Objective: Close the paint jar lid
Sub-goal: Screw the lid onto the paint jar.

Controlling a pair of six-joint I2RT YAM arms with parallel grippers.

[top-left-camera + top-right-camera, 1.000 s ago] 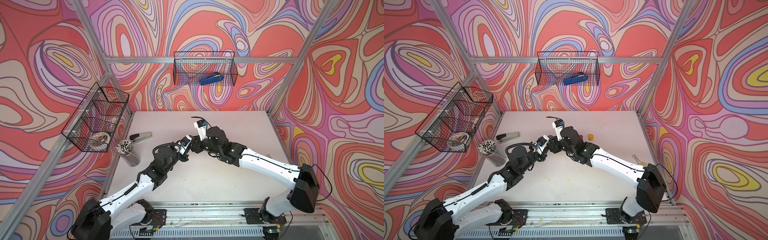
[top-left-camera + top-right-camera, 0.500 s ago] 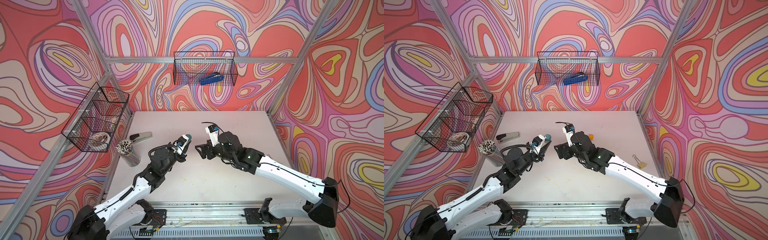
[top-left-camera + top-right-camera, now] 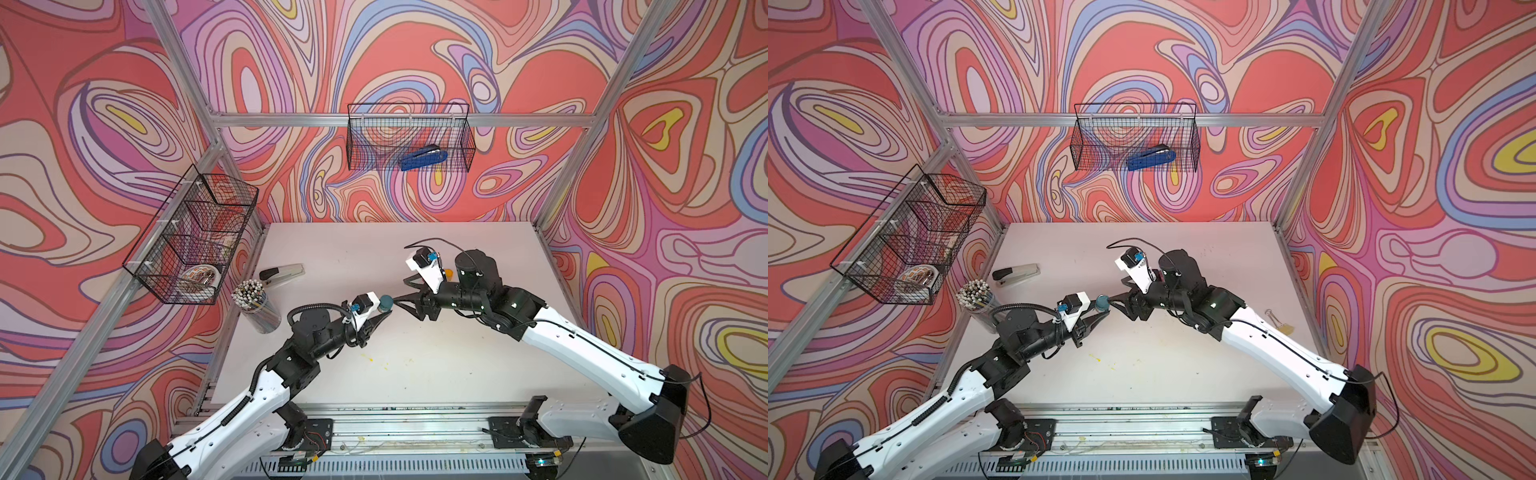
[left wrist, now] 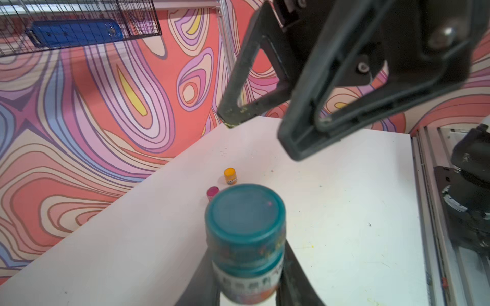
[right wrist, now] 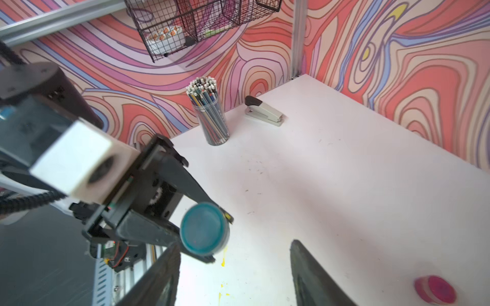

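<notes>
Our left fingers (image 5: 183,182) clench the teal paint jar (image 3: 385,302) above the desk (image 3: 415,365), its lid (image 4: 245,212) tipped toward 3 o'clock, where our right fingers (image 4: 244,74) stand spread and empty just beside it, seemingly not touching.

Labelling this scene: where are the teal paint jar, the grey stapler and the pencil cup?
teal paint jar (image 4: 245,212): left wrist view, top of lid.
grey stapler (image 5: 266,112): right wrist view, grey body.
pencil cup (image 5: 213,124): right wrist view, clear wall.
</notes>
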